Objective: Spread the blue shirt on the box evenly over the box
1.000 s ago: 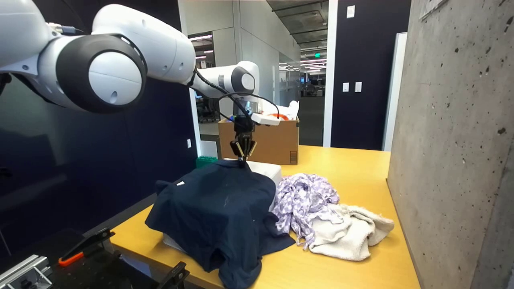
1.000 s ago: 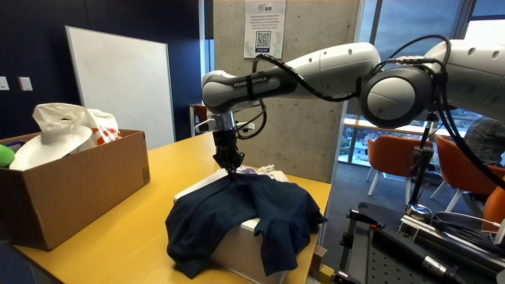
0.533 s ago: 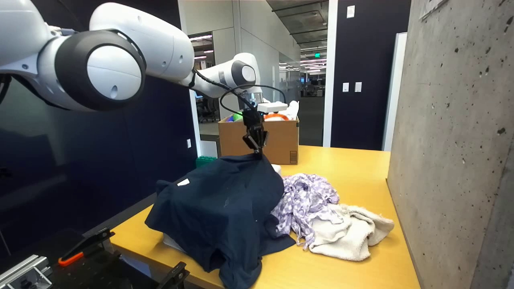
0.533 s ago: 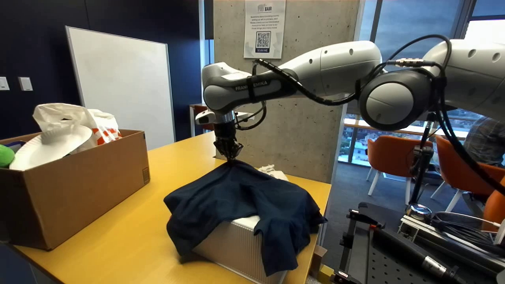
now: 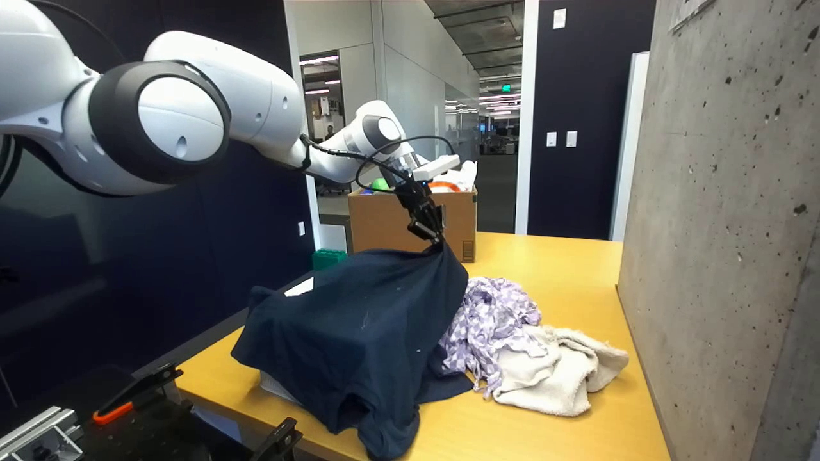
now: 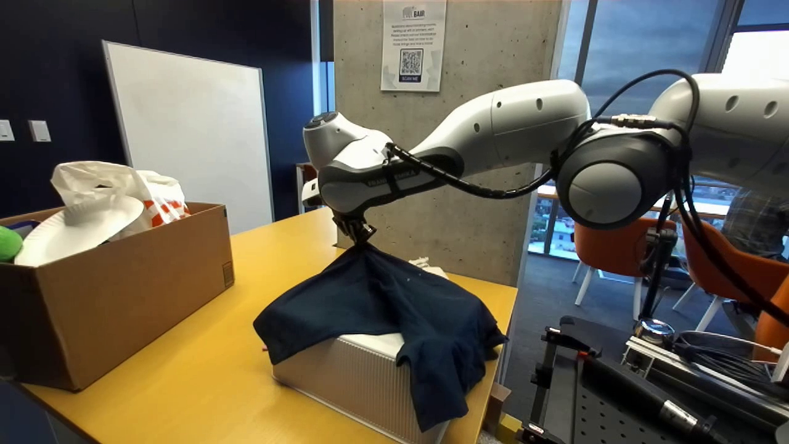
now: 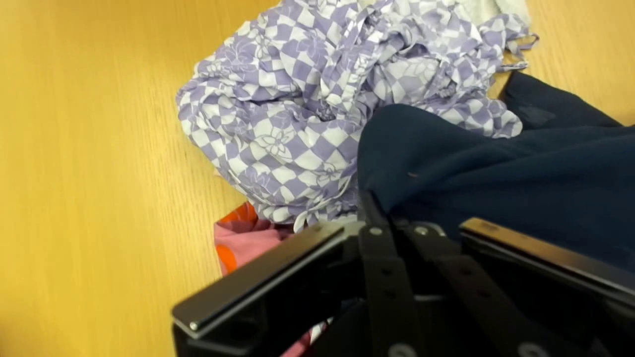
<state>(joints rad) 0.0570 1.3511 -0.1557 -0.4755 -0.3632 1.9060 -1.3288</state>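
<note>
One yellow table supports the white box. Draped unevenly over the box is the blue shirt. Handling: I judge it light, soft and limp, not fragile; it should follow a pull but fold under a push. Take hold at a free edge or corner, single layer, and draw outward over the bare zones. In an exterior view, I read the box's ribbed side as largely uncovered; in an exterior view with the shirt's hanging front, that side is out of sight. The purple-white cloth lies beside the shirt. My gripper is clamped on a shirt edge, which stands in a raised peak. Only the wrist view plainly shows me the pink-orange fabric, just beside the purple-white cloth.
</note>
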